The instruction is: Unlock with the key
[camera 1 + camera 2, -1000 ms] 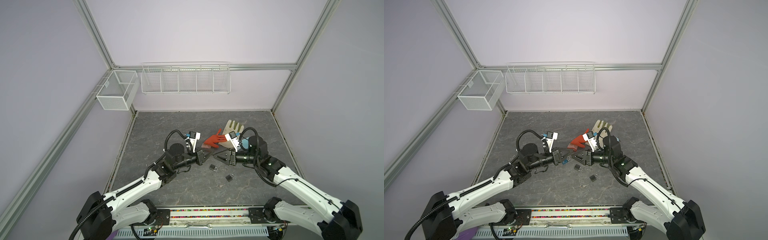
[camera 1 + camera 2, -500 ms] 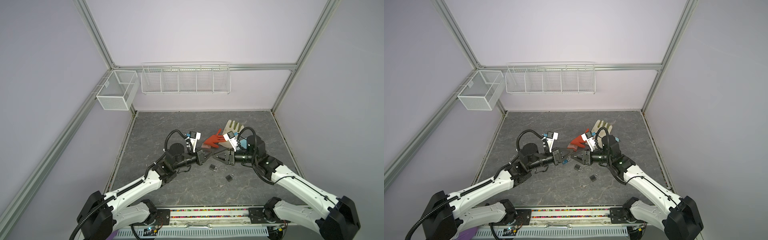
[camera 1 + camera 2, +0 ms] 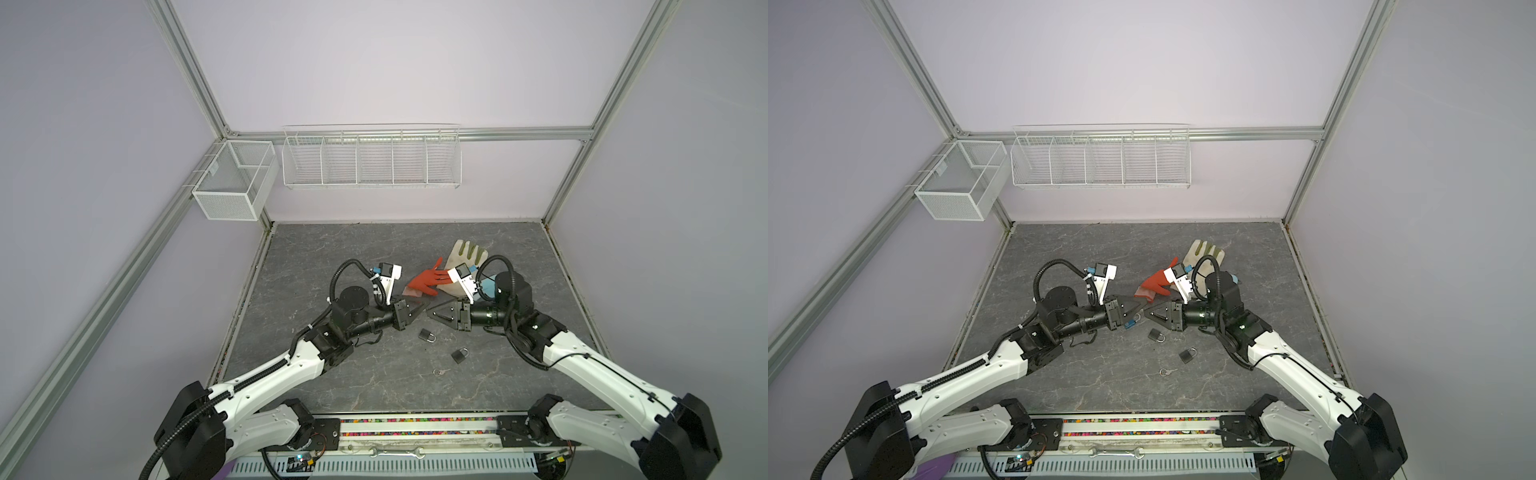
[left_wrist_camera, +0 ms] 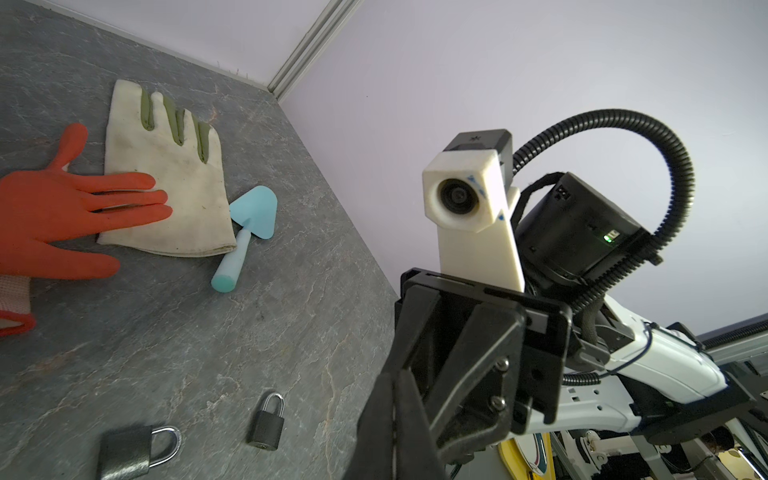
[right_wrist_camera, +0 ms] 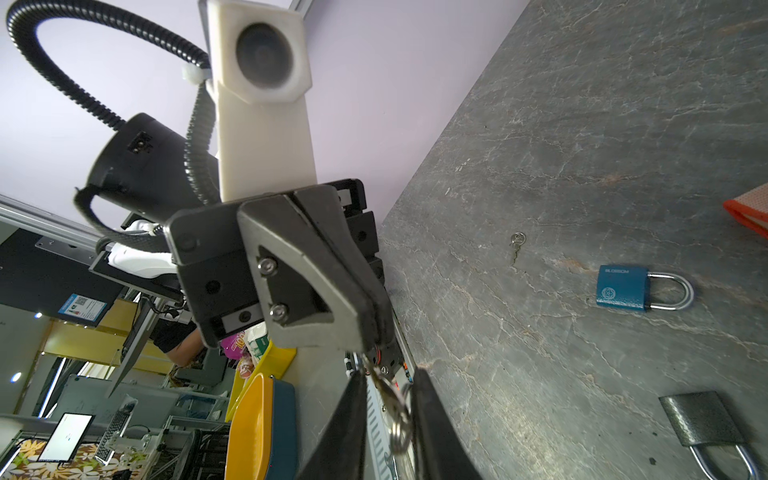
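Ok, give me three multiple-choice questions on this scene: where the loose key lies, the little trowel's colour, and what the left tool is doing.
1. Where does the loose key lie?
A) in a wire basket
B) on the cream glove
C) on the table, nearer the robot's base than the dark padlocks

2. What colour is the trowel?
A) light blue
B) red
C) black

3. How is the left tool?
A) wide open, empty
B) shut on the ringed key
C) shut on a padlock

Answers: C, seen in both top views; A, clear in the left wrist view; B, the right wrist view shows it pinched.
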Robot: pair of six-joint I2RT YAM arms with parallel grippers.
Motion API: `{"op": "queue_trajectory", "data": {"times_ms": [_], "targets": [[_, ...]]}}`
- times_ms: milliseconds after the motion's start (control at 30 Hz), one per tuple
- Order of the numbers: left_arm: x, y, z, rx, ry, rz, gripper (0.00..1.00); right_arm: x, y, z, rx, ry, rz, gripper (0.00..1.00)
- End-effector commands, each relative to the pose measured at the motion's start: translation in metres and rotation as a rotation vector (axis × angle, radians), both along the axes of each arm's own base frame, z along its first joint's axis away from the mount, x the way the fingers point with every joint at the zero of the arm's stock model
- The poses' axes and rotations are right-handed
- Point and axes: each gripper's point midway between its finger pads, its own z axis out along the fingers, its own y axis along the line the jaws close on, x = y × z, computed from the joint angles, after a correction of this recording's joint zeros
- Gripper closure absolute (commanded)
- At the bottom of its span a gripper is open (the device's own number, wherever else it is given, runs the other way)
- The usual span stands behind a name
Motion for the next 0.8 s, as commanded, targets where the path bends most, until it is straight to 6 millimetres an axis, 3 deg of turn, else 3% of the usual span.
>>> {"op": "queue_trajectory", "data": {"times_ms": [0, 767], "targets": [[0.007, -0.001, 0.015, -0.029, -0.021, 0.015, 1.0, -0.003, -0.002, 0.005, 0.026, -0.015, 0.018, 0.79], [0.017, 0.001, 0.009, -0.025, -0.002, 0.048, 1.0, -0.005, -0.003, 0.007, 0.045, 0.006, 0.021, 0.94]]}}
